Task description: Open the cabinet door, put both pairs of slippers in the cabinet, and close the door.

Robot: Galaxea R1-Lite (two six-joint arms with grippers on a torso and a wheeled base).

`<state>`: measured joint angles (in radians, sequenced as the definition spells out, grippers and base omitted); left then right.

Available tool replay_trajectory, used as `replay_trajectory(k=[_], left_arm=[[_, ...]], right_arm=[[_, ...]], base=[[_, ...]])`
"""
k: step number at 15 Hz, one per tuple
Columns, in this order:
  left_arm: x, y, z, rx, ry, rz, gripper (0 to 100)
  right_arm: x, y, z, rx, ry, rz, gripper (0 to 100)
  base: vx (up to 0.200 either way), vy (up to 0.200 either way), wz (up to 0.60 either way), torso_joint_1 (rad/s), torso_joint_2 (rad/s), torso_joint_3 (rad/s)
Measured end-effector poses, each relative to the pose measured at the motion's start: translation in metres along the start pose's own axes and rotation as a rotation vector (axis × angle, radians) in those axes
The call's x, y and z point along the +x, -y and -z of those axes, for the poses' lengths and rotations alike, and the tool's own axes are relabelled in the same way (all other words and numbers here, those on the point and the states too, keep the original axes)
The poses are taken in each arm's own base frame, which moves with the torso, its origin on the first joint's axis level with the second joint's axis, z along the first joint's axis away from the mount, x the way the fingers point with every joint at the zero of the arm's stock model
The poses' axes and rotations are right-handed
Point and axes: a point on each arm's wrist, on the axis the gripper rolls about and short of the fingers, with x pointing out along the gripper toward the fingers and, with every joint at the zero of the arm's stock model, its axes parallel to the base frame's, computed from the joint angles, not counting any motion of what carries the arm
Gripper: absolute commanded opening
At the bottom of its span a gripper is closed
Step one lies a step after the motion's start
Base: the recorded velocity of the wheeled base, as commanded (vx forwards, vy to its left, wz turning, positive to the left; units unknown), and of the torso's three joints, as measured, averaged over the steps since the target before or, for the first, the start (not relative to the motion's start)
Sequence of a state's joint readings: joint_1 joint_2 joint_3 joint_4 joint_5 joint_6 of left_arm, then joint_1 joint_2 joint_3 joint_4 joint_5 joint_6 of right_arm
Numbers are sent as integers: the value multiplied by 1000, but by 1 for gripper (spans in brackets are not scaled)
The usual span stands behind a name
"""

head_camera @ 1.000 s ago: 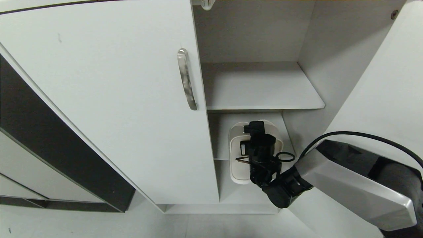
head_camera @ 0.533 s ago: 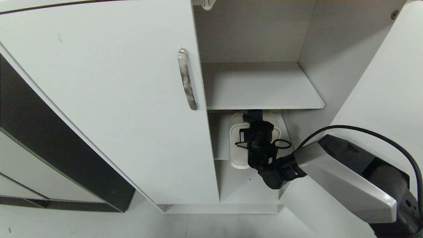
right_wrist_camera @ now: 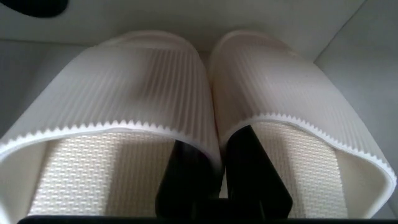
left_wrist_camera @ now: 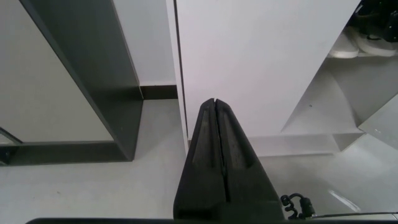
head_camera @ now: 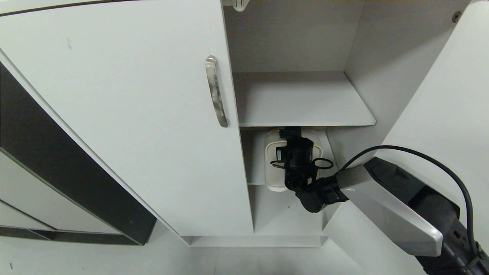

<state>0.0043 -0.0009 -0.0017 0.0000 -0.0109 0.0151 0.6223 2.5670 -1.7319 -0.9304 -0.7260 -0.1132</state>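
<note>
1. Stowing one pair of slippers (head_camera: 272, 172) looks to be the step in hand. The right door (head_camera: 450, 95) of the cabinet (head_camera: 290, 46) stands open. The pair is at the front edge of the lower shelf (head_camera: 253, 162), with its toes under the front edge of the upper shelf (head_camera: 301, 99).
2. The right claw (right_wrist_camera: 217, 155) pinches the pair by its two inner walls, one finger inside each slipper, squeezing the walls together.
3. The left claw (left_wrist_camera: 214, 149) is pressed together on nothing. It sits low in front of the shut left door (head_camera: 114, 95).
4. Next, I judge, the pair should go deeper until the heels are past the lower shelf's front edge. Then the fingers should spread and draw straight back so they do not drag the slippers out. Shutting the door should wait until both pairs are in.
5. The upper shelf hides the toes and the back of the lower shelf.
6. In the head view the claw and wrist cover most of the slipper nearer the right door.
7. I cannot tell whether the soles rest on the shelf or hang just above it.
8. The right door is cut off at the head view's edge.
</note>
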Motion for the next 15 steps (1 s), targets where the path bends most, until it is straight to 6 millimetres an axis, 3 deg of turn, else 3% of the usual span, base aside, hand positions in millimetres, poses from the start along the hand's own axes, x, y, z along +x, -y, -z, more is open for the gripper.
replay_trajectory(k=[4, 5, 12, 15], left_arm=[[0, 0, 0, 0, 0, 0, 0], [0, 0, 0, 0, 0, 0, 0], [0, 0, 0, 0, 0, 0, 0], [0, 0, 0, -1, 0, 0, 0]], right_arm=[[1, 0, 4, -4, -5, 1, 0], [1, 0, 5, -5, -5, 0, 100], [-2, 0, 8, -14, -16, 3, 100], [-15, 3, 8, -22, -25, -6, 100]], base=[[0, 0, 0, 0, 0, 0], [0, 0, 0, 0, 0, 0], [0, 0, 0, 0, 0, 0], [0, 0, 0, 0, 0, 0]])
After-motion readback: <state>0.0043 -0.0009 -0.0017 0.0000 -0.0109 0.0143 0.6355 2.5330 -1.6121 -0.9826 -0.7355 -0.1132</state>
